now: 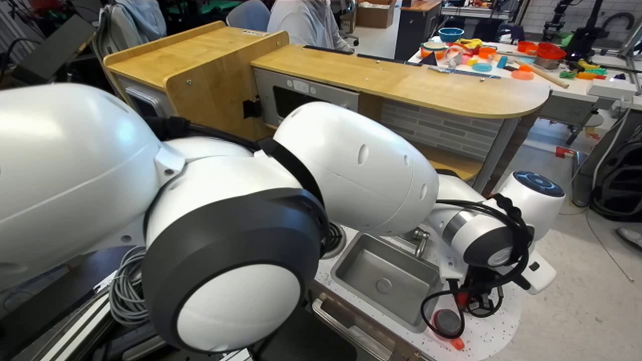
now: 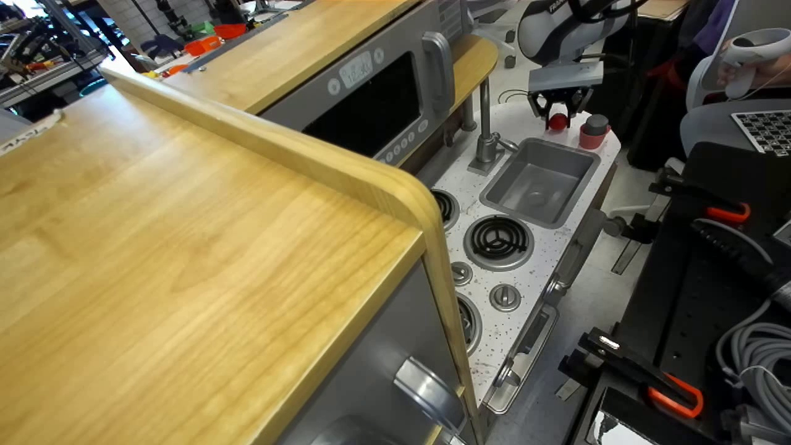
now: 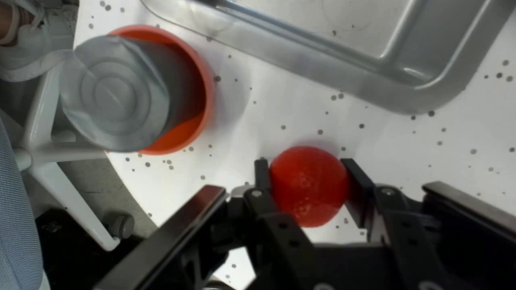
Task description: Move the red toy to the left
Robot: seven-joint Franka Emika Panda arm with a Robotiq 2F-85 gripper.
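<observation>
The red toy (image 3: pixel 308 187) is a round, shiny ball-like thing. My gripper (image 3: pixel 306 167) has a black finger against each side of it and is shut on it. In an exterior view the red toy (image 2: pixel 558 122) shows between the fingertips of the gripper (image 2: pixel 558 125), at the far end of the white speckled counter. It is low, at or just over the counter; I cannot tell if it touches. In an exterior view a bit of the red toy (image 1: pixel 462 299) shows behind black cables, and the fingers are mostly hidden there.
An orange-red cup (image 3: pixel 205 86) with a grey can (image 3: pixel 115 94) in it stands beside the gripper; the cup also shows in an exterior view (image 2: pixel 591 141). A grey sink (image 2: pixel 537 179) with a faucet (image 2: pixel 487 148) is close by. Stove burners (image 2: pixel 498 242) lie beyond it.
</observation>
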